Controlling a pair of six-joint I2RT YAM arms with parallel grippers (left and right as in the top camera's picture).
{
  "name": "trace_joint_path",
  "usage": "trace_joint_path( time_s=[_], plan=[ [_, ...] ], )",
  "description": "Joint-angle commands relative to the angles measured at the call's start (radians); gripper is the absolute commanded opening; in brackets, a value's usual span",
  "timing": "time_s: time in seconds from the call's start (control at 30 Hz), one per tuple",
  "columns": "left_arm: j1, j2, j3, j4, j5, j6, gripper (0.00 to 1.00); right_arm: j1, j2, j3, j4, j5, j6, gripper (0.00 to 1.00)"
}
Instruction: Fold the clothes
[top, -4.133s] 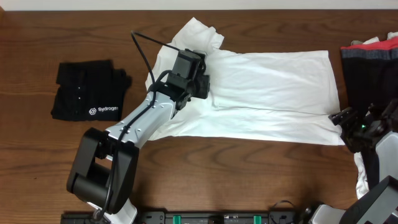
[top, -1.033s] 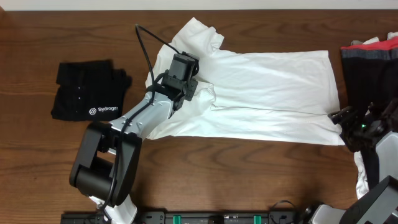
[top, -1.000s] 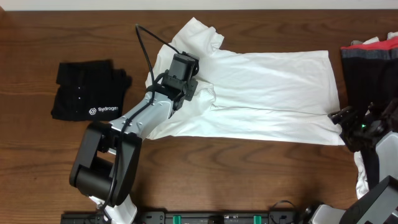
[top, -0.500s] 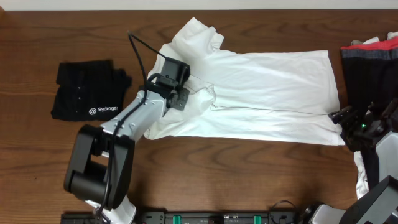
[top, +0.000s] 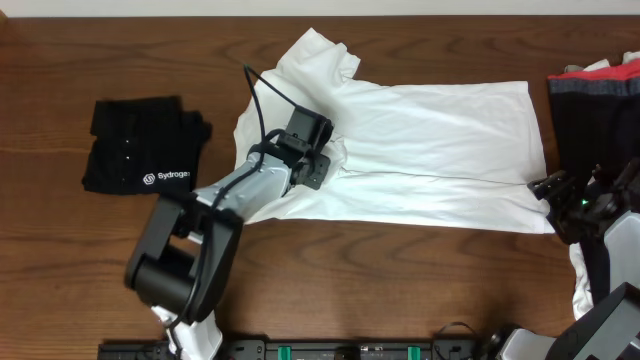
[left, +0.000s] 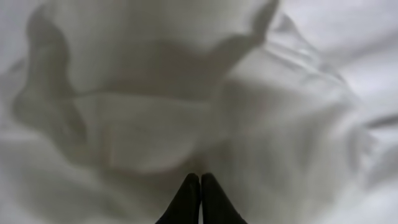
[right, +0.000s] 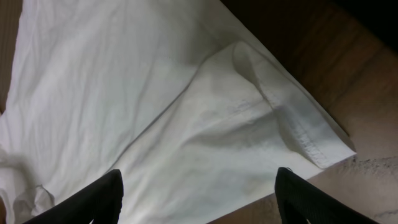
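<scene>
Between left fingers (left: 185, 200), nothing

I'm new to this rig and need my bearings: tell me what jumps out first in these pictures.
A white T-shirt sprawls across the middle of the table, and the left fingers are shut, empty above a bunched fold near its left end. A folded black shirt lies at the far left, while the right fingers stand wide apart by the hem corner at the right.
</scene>
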Motion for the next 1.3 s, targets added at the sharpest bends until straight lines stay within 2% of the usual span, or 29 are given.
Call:
trace_joint_path(
  time_s=[0.0, 0.13, 0.5, 0.67, 0.77, 0.8, 0.87, 0.97, 1.07, 1.17, 1.27],
  plan=[
    [0.005, 0.042, -0.007, 0.053, -0.067, 0.002, 0.06, 0.006, 0.003, 0.018, -0.004, -0.005, -0.013, 0.77],
    [0.006, 0.058, -0.007, 0.143, -0.136, 0.023, 0.06, 0.006, 0.003, 0.018, -0.003, -0.005, -0.013, 0.76],
    [0.015, 0.058, 0.008, 0.331, -0.174, 0.071, 0.06, 0.006, 0.003, 0.018, -0.01, -0.005, -0.013, 0.77],
    [0.036, 0.055, 0.021, 0.417, -0.266, 0.098, 0.06, 0.006, 0.003, 0.018, -0.011, -0.005, -0.013, 0.76],
    [0.057, 0.016, 0.045, 0.352, -0.334, 0.098, 0.07, 0.006, 0.003, 0.018, -0.019, -0.004, -0.013, 0.77],
    [0.064, -0.009, 0.048, 0.323, -0.346, 0.097, 0.15, 0.006, 0.003, 0.018, -0.021, -0.004, -0.014, 0.76],
    [0.079, -0.084, 0.05, 0.236, -0.348, 0.089, 0.45, 0.006, 0.003, 0.018, -0.022, -0.004, -0.025, 0.77],
    [0.098, -0.21, 0.05, 0.082, -0.341, 0.008, 0.69, 0.006, 0.003, 0.018, -0.021, -0.003, -0.055, 0.77],
    [0.113, -0.336, 0.049, -0.114, -0.286, -0.084, 0.7, 0.006, 0.003, 0.018, -0.022, -0.003, -0.087, 0.77],
    [0.123, -0.394, 0.048, -0.282, -0.194, -0.089, 0.66, 0.006, 0.003, 0.018, -0.028, -0.004, -0.103, 0.77],
    [0.138, -0.382, 0.037, -0.417, -0.174, -0.098, 0.66, 0.006, 0.003, 0.018, -0.04, -0.004, -0.103, 0.77]
  ],
)
